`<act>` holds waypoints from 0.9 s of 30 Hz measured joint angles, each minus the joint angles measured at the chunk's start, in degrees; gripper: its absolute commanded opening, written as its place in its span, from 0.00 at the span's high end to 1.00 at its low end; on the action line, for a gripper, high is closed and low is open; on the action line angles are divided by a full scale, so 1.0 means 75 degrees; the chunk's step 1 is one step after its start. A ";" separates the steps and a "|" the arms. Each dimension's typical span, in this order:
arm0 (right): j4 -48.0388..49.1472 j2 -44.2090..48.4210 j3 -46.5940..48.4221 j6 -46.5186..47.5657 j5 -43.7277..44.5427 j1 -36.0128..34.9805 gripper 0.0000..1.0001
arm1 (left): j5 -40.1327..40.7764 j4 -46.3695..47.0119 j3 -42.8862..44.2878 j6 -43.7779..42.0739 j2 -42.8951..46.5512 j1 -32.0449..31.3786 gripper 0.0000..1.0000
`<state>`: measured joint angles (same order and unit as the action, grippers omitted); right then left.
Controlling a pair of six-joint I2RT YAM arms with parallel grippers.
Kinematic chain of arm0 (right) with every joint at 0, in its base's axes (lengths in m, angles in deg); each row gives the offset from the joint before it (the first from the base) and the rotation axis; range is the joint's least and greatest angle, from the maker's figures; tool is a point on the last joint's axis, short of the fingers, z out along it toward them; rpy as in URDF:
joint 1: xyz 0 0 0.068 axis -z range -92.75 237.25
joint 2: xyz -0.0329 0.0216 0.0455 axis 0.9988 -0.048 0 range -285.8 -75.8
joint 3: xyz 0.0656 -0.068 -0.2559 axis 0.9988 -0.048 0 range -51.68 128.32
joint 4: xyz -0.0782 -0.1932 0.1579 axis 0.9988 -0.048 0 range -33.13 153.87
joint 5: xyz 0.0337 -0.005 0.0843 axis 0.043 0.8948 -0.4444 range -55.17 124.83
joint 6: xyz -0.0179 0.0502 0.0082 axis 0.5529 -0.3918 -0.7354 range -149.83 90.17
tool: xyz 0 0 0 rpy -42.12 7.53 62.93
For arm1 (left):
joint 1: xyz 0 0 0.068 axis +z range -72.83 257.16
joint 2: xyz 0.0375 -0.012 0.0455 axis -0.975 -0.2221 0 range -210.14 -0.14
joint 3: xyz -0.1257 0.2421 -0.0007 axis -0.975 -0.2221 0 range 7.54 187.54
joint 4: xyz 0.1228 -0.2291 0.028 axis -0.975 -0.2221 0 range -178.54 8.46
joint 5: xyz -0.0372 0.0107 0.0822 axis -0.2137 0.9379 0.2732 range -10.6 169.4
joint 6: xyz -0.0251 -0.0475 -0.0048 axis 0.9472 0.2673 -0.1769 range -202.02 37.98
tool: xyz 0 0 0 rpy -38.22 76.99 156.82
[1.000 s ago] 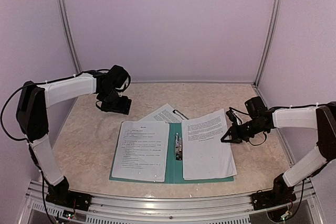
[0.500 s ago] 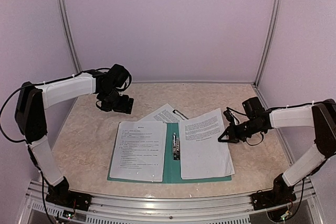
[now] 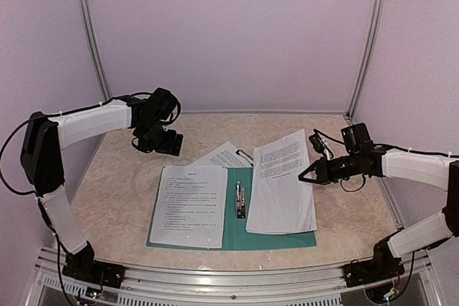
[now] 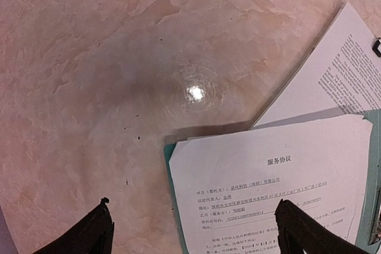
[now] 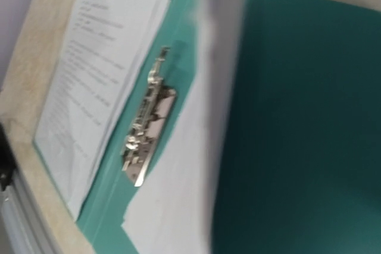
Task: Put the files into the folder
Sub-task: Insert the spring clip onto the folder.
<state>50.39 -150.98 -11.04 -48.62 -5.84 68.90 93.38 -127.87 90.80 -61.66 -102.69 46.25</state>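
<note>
1. Nearest me lies the folder (image 3: pixel 233 238), opened flat on the table (image 3: pixel 115 191). Its thin teal card shows along the near edge and down the spine, where the metal spine clip (image 3: pixel 242 200) sits.
2. On the folder's left half the left sheet (image 3: pixel 190 206) lies flat and square. Its heading reads 服务协议, and the lines under it seem to begin 甲方 and 乙方. The rest is too small for me to read.
3. Over the folder's right half the right sheet (image 3: pixel 280 188) is raised along its outer edge. The right gripper (image 3: pixel 305 175) is pinched together on that edge, and its wrist view shows bare teal card beneath the lifted paper. The print is dense black text I cannot make out.
4. As I judge it, these sheets are light, floppy and slick on one another. A sheet will droop or slide unless it is taken at an edge or corner and kept low, and a hard pinch would crease it. The folder is stiffer card but looks apt to skate on the smooth table.
5. Just beyond the folder's far edge the far sheet (image 3: pixel 224 155) pokes out at an angle, its near part hidden. Its free far corner looks the place to take hold.
6. Farthest, off the folder's far-left corner, the left gripper (image 3: pixel 163 142) hangs over bare table with its fingers spread wide, holding nothing.
</note>
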 measured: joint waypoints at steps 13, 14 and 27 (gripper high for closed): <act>0.0358 0.0117 -0.0251 0.0102 -0.0906 -0.0003 1.00 | 0.0061 0.0000 0.0000 -0.0003 0.0000 -0.0035 0.08; 0.0358 0.0175 -0.0294 0.0099 -0.0953 -0.0003 1.00 | 0.0061 0.0000 0.0000 -0.0003 0.0000 -0.0041 0.08; 0.0475 0.0414 -0.0525 -0.0009 -0.1405 -0.0157 1.00 | 0.0067 -0.0003 0.0003 -0.0003 -0.0012 -0.0108 0.08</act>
<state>53.95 -147.87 -14.97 -48.68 -16.37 67.72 93.88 -127.89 90.83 -61.68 -102.77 45.44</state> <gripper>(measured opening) 0.003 0.916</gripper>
